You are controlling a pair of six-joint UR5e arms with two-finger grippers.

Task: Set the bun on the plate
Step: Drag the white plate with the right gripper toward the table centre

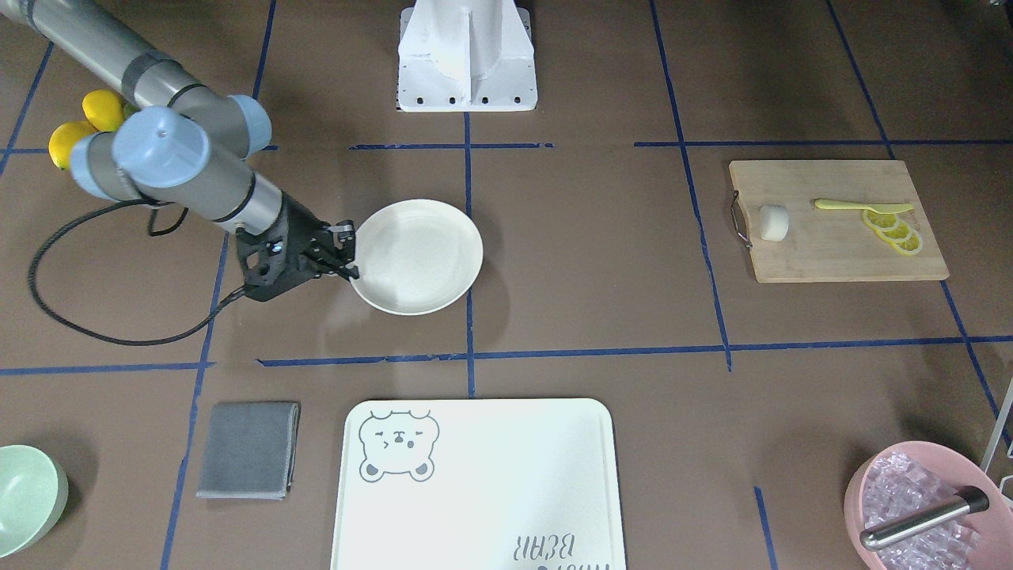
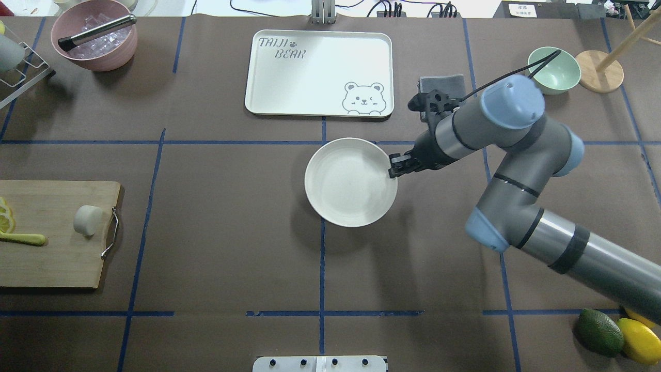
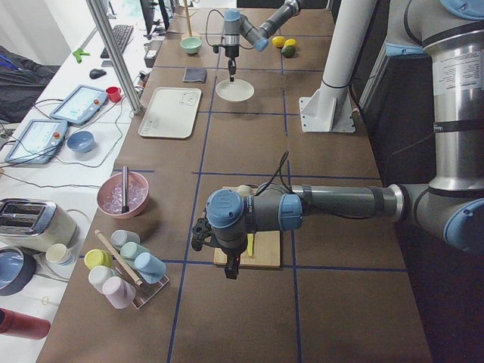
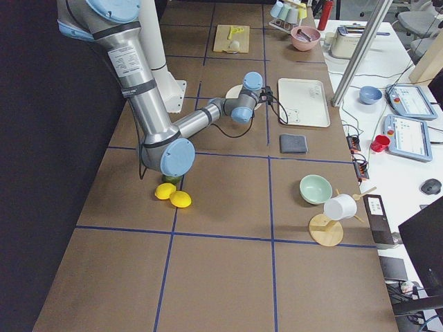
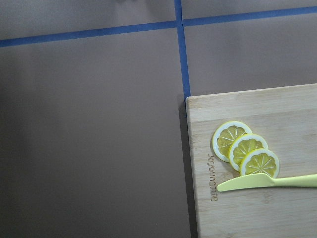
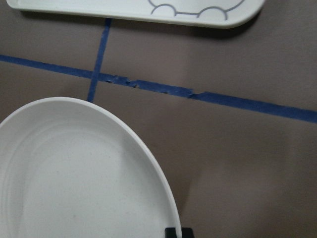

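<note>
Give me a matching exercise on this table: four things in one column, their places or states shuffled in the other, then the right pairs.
Column one
1. bun
2. plate
3. grey cloth
4. pink bowl

Column two
A. holds ice
B. on the cutting board
C. rim at the jaws of the right gripper
D. folded, beside the bear tray

Pairs: 1-B, 2-C, 3-D, 4-A

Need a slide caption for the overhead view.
Right gripper pinches the empty plate by its rim; the bun sits on the cutting board.
</note>
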